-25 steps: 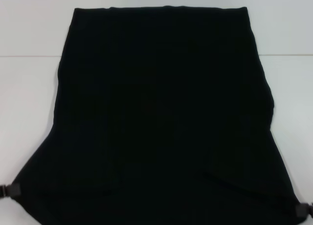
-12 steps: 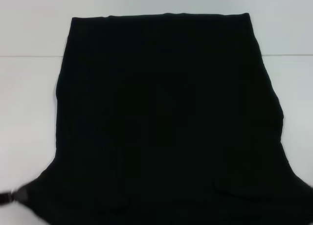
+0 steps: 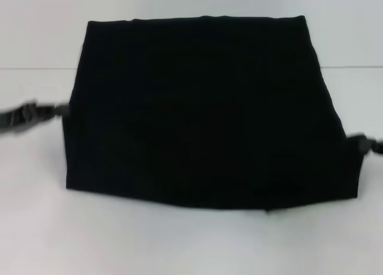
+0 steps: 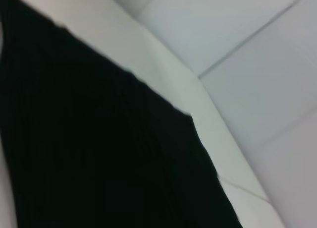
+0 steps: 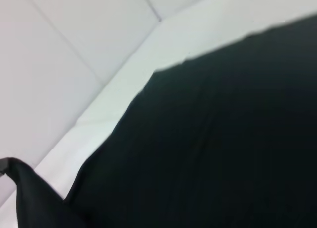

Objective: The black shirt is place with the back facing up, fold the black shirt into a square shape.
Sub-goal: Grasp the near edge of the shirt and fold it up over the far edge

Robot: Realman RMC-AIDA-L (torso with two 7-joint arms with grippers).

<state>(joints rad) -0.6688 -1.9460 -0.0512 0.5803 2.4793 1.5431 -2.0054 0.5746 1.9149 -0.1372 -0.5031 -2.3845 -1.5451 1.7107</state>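
Observation:
The black shirt (image 3: 197, 113) is spread over the middle of the white table (image 3: 179, 245) in the head view, with its near part lifted and doubled over so the near edge forms a fold line. My left gripper (image 3: 58, 110) is at the shirt's left edge and my right gripper (image 3: 354, 143) at its right edge. Each is shut on the cloth and holds it off the table. Both wrist views are filled with black cloth, the shirt (image 4: 99, 148) and shirt (image 5: 213, 139), over the white table; only the right one shows a bit of its own fingers.
Bare white table (image 3: 36, 227) lies in front of the shirt and on both sides. The table's far edge (image 3: 36, 68) meets a pale wall behind the shirt.
Both grippers have risen from the near corners and moved away from me along the shirt's sides. They carried the near part of the shirt with them, so its near edge now lies farther back.

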